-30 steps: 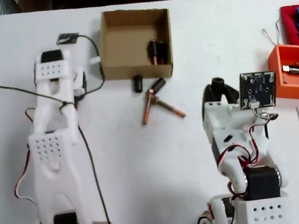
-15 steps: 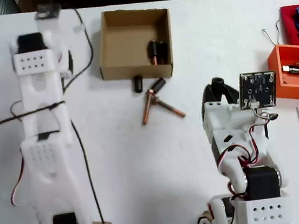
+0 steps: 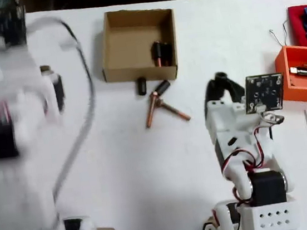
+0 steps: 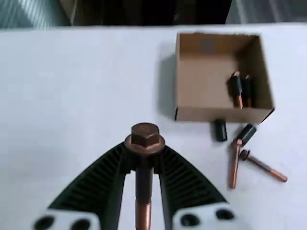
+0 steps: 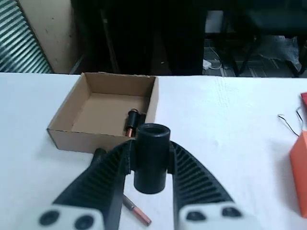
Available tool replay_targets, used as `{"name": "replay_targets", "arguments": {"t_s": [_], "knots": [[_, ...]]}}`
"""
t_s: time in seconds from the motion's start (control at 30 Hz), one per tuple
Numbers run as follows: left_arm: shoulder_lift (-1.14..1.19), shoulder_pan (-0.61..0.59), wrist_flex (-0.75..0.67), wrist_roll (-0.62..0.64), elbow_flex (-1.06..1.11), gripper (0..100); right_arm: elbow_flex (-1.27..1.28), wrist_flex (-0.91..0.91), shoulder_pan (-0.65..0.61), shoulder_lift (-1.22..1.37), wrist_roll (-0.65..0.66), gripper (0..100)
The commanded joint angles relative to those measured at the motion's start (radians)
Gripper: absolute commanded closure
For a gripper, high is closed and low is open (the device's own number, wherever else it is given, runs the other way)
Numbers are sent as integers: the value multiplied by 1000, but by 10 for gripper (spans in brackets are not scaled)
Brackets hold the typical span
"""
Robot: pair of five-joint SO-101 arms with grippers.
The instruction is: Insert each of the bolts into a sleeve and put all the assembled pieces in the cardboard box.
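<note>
A white table [image 3: 151, 188] carries 2 arms: the left arm [image 3: 17, 143] at the left edge and the right arm [image 3: 240, 138] at the near right. At the far centre sits the open cardboard box [image 3: 137, 72], with 2 sleeved bolts [image 4: 236, 86] side by side against its right wall. The left gripper [image 4: 144, 158] has its fingers clamped on a copper bolt [image 4: 144, 136], hexagonal head beyond the tips. The right gripper [image 5: 150, 153] has its fingers clamped on a black sleeve [image 5: 151, 167], open end visible. Just near of the box lie 2 loose bolts [image 3: 152, 110], heads close together and shafts splayed, with 2 loose sleeves [image 3: 141, 85] beside them
</note>
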Motion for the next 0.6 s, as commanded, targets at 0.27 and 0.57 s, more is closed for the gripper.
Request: {"name": "replay_targets", "arguments": {"t_s": [0.27,0.57], "knots": [[-445,64,-508,-5,532,974,222,-407,-202,-16,-6,975],[-618,72,-442,2,552,973,227,-406,-209,-16,98,975]]}}
